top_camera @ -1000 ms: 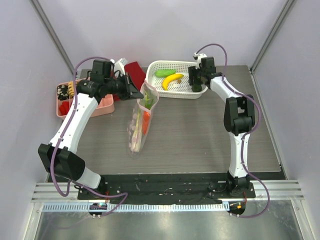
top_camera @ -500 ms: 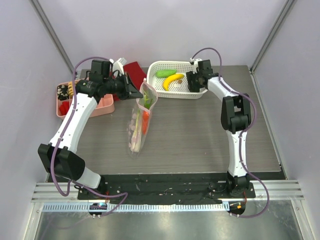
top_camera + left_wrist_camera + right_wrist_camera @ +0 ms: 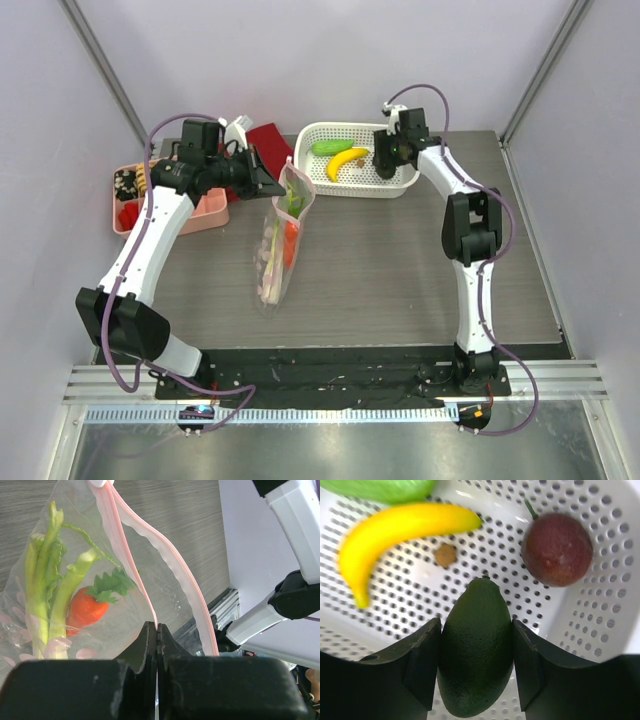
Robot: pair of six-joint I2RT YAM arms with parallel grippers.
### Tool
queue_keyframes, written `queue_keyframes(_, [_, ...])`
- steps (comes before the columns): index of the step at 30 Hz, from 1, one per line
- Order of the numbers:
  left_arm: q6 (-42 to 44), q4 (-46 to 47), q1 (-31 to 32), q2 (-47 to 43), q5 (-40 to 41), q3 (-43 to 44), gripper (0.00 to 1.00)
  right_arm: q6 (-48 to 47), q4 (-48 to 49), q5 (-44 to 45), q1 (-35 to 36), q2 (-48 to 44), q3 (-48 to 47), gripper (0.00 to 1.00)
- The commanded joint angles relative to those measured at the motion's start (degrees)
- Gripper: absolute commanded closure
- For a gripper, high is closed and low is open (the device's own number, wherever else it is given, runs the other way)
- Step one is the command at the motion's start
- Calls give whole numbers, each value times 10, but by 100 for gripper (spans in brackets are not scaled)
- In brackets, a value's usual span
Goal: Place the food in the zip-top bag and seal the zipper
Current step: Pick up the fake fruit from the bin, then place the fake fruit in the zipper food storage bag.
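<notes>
Right wrist: R gripper (image 3: 476,625) on avocado (image 3: 476,665); banana (image 3: 395,530), red piece (image 3: 557,550) beside.

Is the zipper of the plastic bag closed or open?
Open. In the left wrist view the two pink strips of the zipper stand apart, and the left gripper pinches only one of them.

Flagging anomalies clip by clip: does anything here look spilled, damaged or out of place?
Nothing serious. The zip-top bag hangs open from the left gripper, food inside, none spilled. Only oddity: a small brown bit loose in the basket beside the banana.
</notes>
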State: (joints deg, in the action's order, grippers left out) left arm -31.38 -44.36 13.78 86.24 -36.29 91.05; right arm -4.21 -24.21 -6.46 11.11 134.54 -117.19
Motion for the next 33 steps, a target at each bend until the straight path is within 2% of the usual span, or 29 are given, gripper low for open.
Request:
queue_keyframes(1, [-5, 25, -3, -9, -11, -7, 100, 98, 76, -114, -4, -111, -31, 99])
queue_keyframes(3, [-6, 25, -2, -9, -12, -11, 100, 172, 114, -191, -4, -167, 3, 99])
queue_keyframes(6, [-7, 28, -2, -11, -15, -13, 100, 296, 215, -259, 5, -238, 65, 99])
queue_keyframes(7, [-7, 27, -1, -12, -15, -13, 100, 318, 260, -269, 8, -255, 79, 99])
queue_keyframes(11, [-7, 30, 1, -19, -15, -7, 100, 378, 297, -293, 51, -311, 124, 99])
queue_keyframes(15, [-5, 30, 2, -26, -13, 0, 100, 380, 291, -310, 106, -357, 155, 99])
queue_keyframes(19, [-6, 29, 2, -32, -25, 8, 100, 333, 255, -306, 167, -384, 194, 99])
queue_keyframes(25, [-19, 50, 2, -47, -45, -2, 100, 333, 219, -298, 193, -394, 241, 99])
queue_keyframes(29, [-29, 68, 2, -54, -48, -6, 100, 334, 194, -325, 219, -396, 248, 93])
queue_keyframes(33, [-31, 78, 2, -63, -46, -6, 100, 335, 181, -343, 225, -417, 267, 79])
